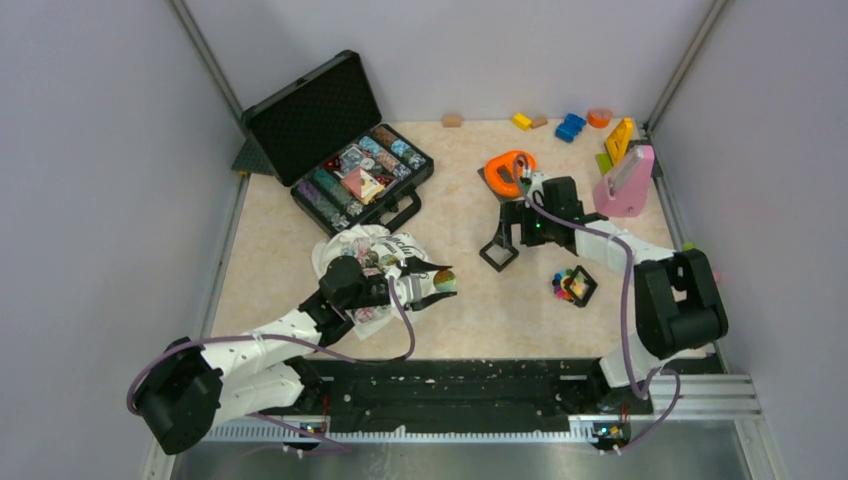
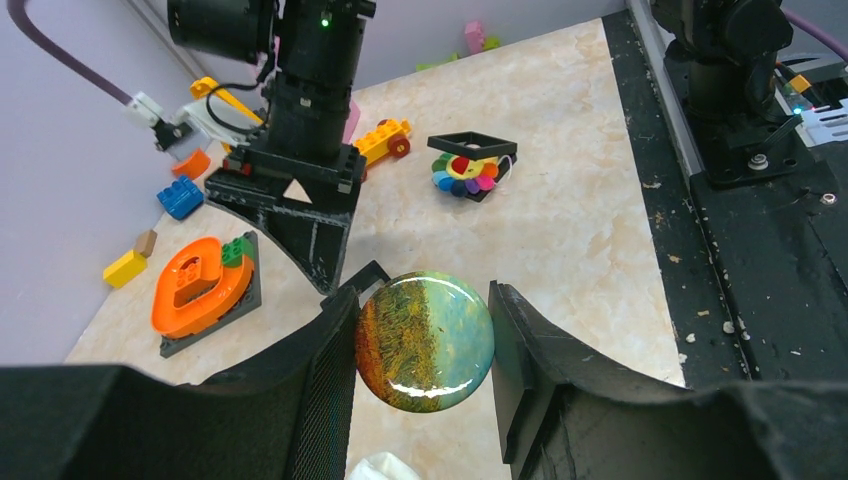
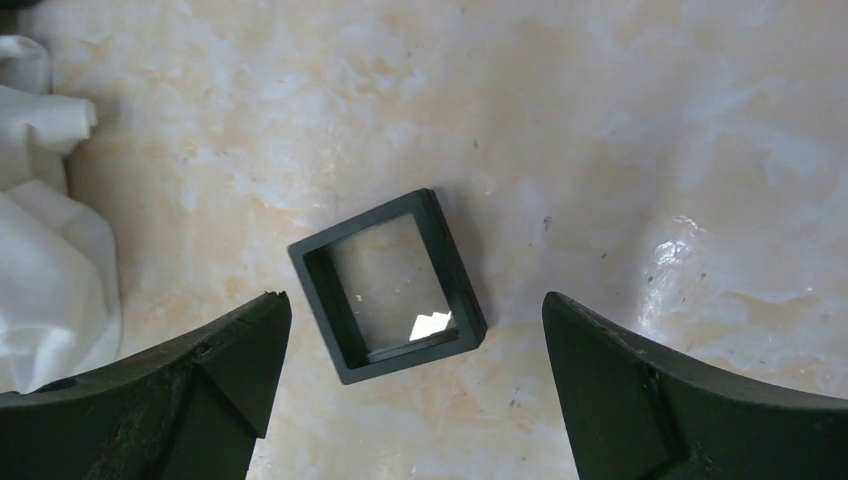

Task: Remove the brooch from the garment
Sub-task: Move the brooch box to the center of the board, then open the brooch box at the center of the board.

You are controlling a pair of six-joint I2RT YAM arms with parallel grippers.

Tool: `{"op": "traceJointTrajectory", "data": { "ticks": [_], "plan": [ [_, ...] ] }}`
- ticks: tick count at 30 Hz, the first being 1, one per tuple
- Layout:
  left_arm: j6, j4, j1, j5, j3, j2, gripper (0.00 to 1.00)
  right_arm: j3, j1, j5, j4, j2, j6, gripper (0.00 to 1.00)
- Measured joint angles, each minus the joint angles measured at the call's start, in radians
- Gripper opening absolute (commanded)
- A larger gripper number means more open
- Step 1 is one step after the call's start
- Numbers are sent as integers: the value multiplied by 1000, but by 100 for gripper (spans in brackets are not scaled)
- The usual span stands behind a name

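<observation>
Top, left gripper: pinches a round badge just beside the garment.
Top, brooch: the round badge held in the left gripper, just beside the garment.
Left wrist, badge: green and yellow, squeezed between both fingers.
Right wrist, right gripper: jaws wide apart over a black frame, holding nothing.
Right wrist, garment: white cloth at the left edge.

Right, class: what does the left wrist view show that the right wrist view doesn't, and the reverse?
Left wrist only: a round glossy badge held in the left gripper, a flower-shaped trinket, an orange toy. Right wrist only: the clear pane of a black square frame, between the fingers of the open right gripper. Both: the marbled table and white garment.
</observation>
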Motion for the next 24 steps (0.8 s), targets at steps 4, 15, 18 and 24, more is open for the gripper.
{"op": "traceJointTrajectory", "data": {
  "ticks": [4,15,18,24],
  "plan": [
    [7,-6,0,0,0,0,26,7,-14,-29,11,93,-11,99],
    [14,-23,0,0,1,0,27,45,45,-94,11,159,-61,96],
    [14,-24,0,0,1,0,26,66,92,-20,-22,159,-98,95],
    [15,-27,0,0,2,0,26,94,148,82,-63,159,-151,89]
  ]
}}
